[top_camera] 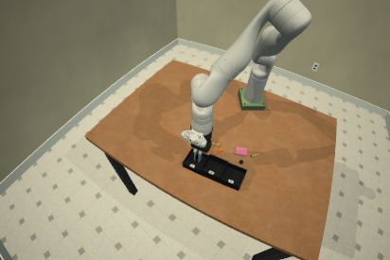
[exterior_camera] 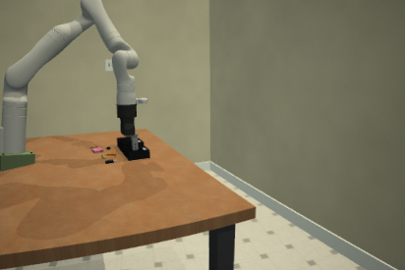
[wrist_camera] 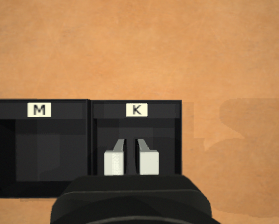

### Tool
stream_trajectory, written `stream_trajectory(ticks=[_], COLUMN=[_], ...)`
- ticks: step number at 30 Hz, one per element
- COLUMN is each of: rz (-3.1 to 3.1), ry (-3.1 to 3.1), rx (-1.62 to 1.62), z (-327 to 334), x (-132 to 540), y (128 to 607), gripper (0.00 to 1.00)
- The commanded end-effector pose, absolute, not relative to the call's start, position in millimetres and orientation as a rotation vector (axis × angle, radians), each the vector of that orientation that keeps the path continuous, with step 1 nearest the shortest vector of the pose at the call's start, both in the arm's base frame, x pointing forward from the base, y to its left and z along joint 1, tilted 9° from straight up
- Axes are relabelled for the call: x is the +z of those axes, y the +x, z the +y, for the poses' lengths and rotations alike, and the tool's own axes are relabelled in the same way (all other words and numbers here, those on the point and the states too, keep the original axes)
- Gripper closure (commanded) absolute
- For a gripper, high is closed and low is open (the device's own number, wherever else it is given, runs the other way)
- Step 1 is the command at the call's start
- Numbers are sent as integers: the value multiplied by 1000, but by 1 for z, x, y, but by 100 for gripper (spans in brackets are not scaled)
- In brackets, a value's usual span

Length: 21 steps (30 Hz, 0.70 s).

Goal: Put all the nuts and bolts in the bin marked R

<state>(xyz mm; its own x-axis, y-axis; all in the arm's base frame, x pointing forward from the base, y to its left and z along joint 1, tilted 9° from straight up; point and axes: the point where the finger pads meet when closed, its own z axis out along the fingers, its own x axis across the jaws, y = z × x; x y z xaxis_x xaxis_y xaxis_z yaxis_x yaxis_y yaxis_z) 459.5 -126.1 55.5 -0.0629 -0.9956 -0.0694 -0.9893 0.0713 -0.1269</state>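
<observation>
A black row of three bins lies near the table's front edge. In the wrist view the end bin is marked K and its neighbour is marked M; the third bin's mark is not readable. My gripper hangs low over bin K, and its fingers stand nearly together with nothing seen between them. Both bins look empty in the wrist view. On the table behind the bins lie an orange bolt, a small bolt, a black nut and another small bolt.
A pink block lies among the small parts behind the bins. The arm's green base stands at the back of the table. The table's front edge runs just beyond the bins.
</observation>
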Motion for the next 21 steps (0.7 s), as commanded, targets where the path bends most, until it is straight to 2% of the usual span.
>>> stream_trajectory(ticks=[1, 21], rz=[2188, 2188], ry=[-2049, -2049], rx=[-76, -76], z=[-126, -128], x=[61, 103], y=[461, 456], gripper=[69, 69])
